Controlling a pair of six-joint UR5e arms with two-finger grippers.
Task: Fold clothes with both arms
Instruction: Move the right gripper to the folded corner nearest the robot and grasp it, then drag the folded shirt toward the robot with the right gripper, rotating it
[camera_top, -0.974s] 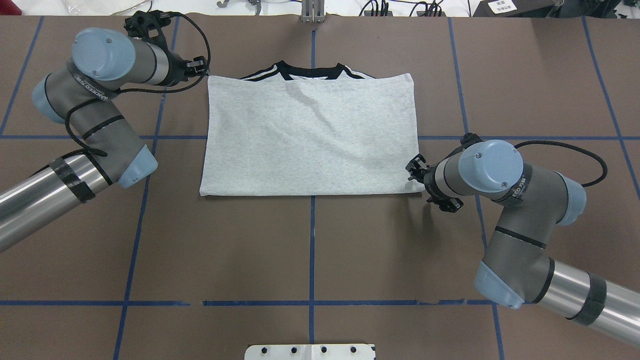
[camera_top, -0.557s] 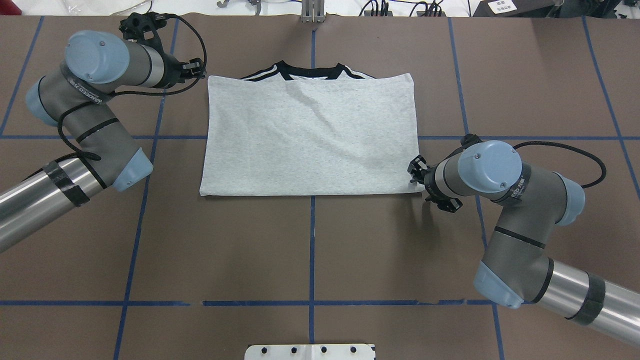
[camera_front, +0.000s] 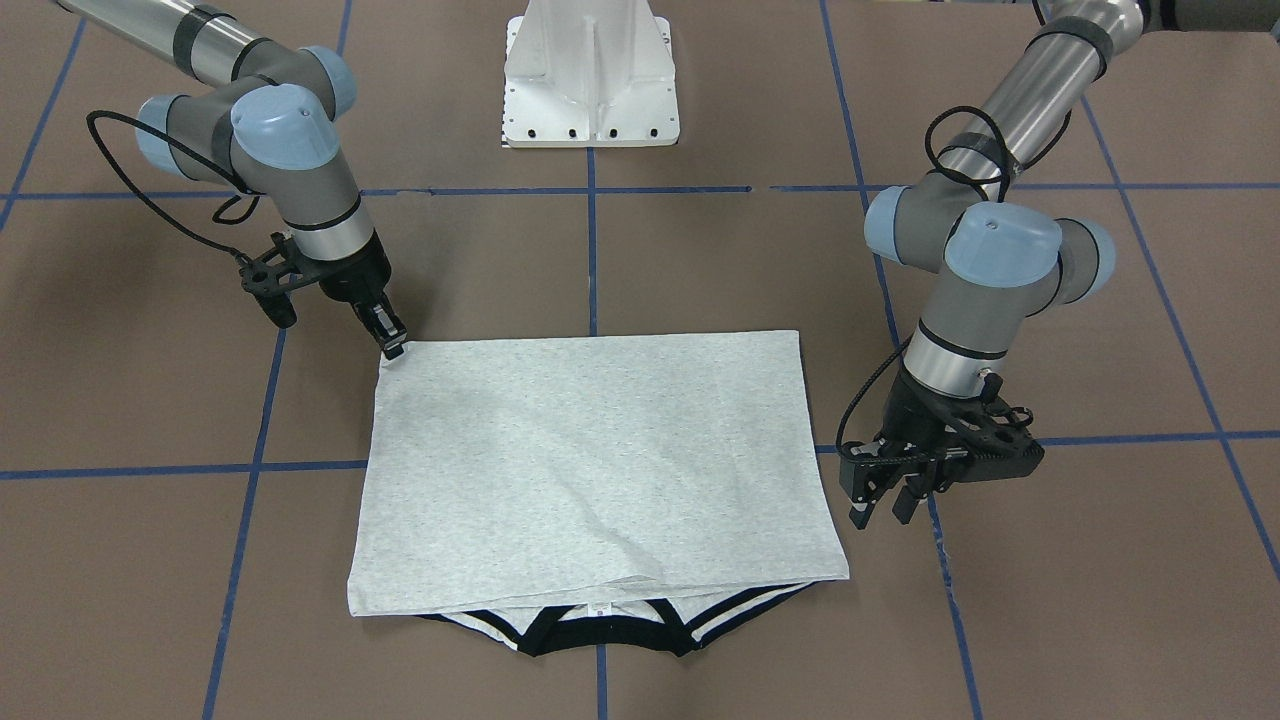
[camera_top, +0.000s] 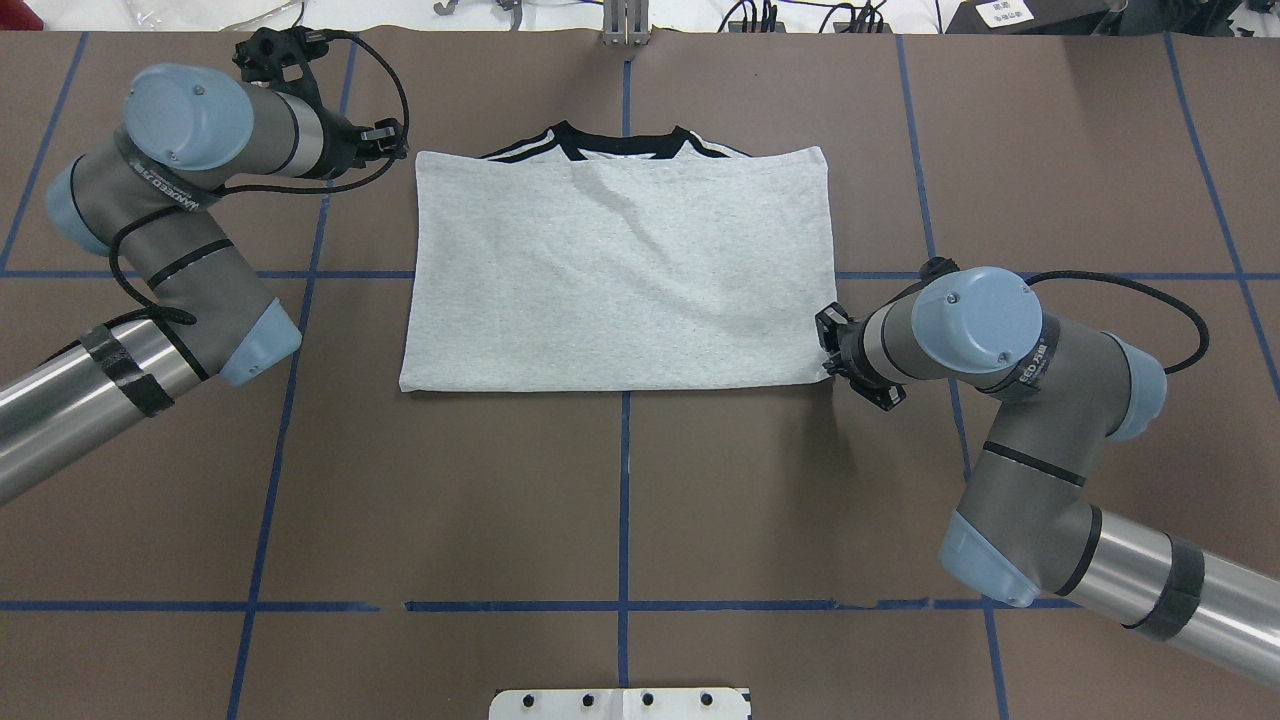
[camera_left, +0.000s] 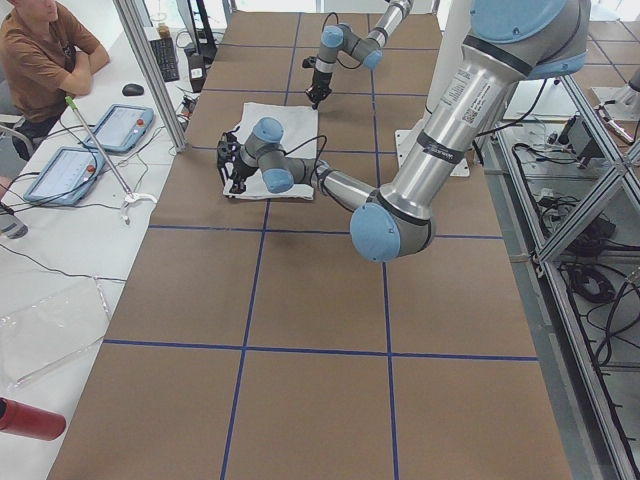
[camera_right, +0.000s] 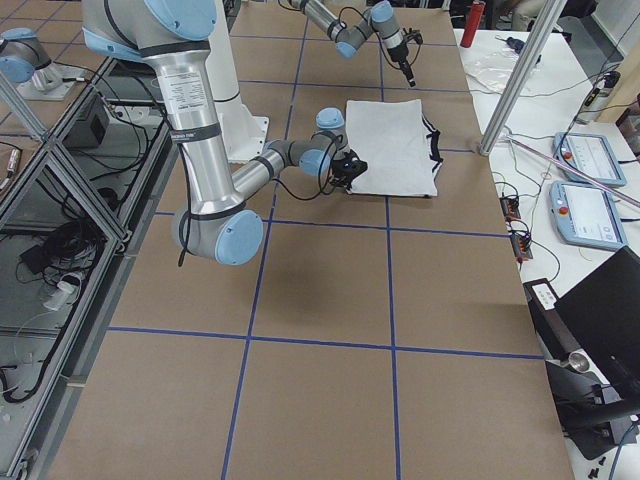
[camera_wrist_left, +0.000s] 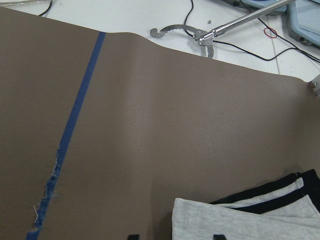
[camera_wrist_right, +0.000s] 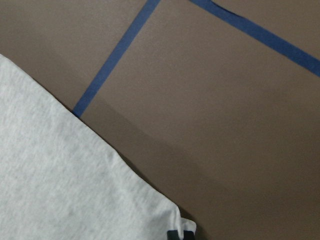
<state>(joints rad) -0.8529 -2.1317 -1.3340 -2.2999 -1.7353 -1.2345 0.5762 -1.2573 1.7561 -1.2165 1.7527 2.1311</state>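
Observation:
The grey T-shirt (camera_top: 620, 270) lies folded into a flat rectangle, print hidden, with its black neckband (camera_top: 625, 145) at the far edge. It also shows in the front view (camera_front: 590, 460). My left gripper (camera_top: 398, 140) is open and hovers at the shirt's far left corner. In the left wrist view that corner (camera_wrist_left: 200, 210) lies between the spread fingertips (camera_wrist_left: 216, 236). My right gripper (camera_front: 392, 343) is at the shirt's near right corner, shut on it. In the right wrist view the cloth corner (camera_wrist_right: 165, 210) bunches at the gripper (camera_wrist_right: 181, 234).
The brown table cover carries a grid of blue tape lines (camera_top: 625, 500). The white pedestal (camera_front: 590, 80) stands at the robot's side. Beyond the far edge are a metal grabber tool (camera_wrist_left: 200, 35), tablets (camera_left: 120, 125) and a seated operator (camera_left: 40, 50).
My right wrist has shifted slightly away from the robot, its gripper staying at the shirt's near right corner. My left arm has drawn a little left and back. The shirt has not moved.

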